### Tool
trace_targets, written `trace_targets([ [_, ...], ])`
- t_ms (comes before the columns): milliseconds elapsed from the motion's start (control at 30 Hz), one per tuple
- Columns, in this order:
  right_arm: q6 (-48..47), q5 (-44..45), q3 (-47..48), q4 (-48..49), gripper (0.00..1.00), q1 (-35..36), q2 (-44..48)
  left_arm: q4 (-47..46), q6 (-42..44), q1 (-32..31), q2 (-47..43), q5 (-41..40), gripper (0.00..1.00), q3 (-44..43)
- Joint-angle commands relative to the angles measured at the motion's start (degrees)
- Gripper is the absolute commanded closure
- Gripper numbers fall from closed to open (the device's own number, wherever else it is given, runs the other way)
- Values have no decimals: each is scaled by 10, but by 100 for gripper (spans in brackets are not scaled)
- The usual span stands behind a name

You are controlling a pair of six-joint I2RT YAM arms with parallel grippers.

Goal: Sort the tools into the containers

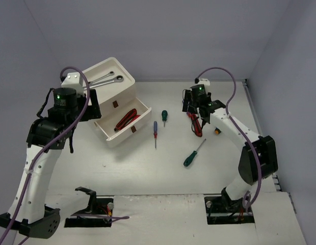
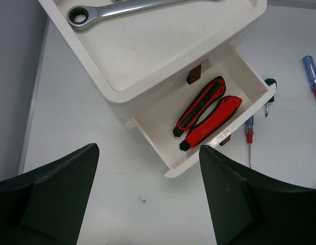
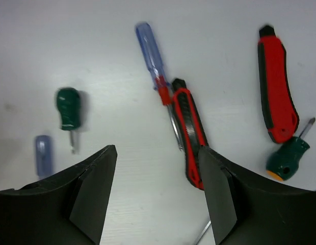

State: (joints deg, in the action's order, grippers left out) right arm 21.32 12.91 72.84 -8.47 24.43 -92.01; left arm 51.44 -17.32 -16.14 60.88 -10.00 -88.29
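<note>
**Drawer box** [image 1: 125, 96]: white. The top tray holds silver ratchet wrenches [image 1: 104, 79]. Its open drawer [image 2: 158, 115] holds two red-black utility cutters [image 2: 211, 122].

**Left gripper** [image 2: 148, 153]: jaws wide, empty, above the open drawer.

**Right gripper** [image 3: 157, 161]: jaws wide, empty, over a third cutter [image 3: 189, 133] on the table [image 1: 148, 168]. A blue-handled screwdriver [image 3: 153, 53] lies alongside, apparently touching it, though the view is blurred.

**Step:** likely picking up that cutter for the drawer. The next move calls for descending astride its handle, clear of the screwdriver's shaft.
</note>
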Motion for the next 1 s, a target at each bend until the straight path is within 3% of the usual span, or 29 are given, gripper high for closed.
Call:
trace_targets([
  [0, -55, -87, -47, -1, 38, -56, 1, -19, 9, -4, 0, 3, 23, -21],
  [533, -107, -142, -115, -2, 42, -100, -78, -17, 11, -5, -21, 2, 23, -9],
  [967, -109, -86, -84, -2, 47, -119, -149, -17, 10, -5, -31, 2, 24, -1],
])
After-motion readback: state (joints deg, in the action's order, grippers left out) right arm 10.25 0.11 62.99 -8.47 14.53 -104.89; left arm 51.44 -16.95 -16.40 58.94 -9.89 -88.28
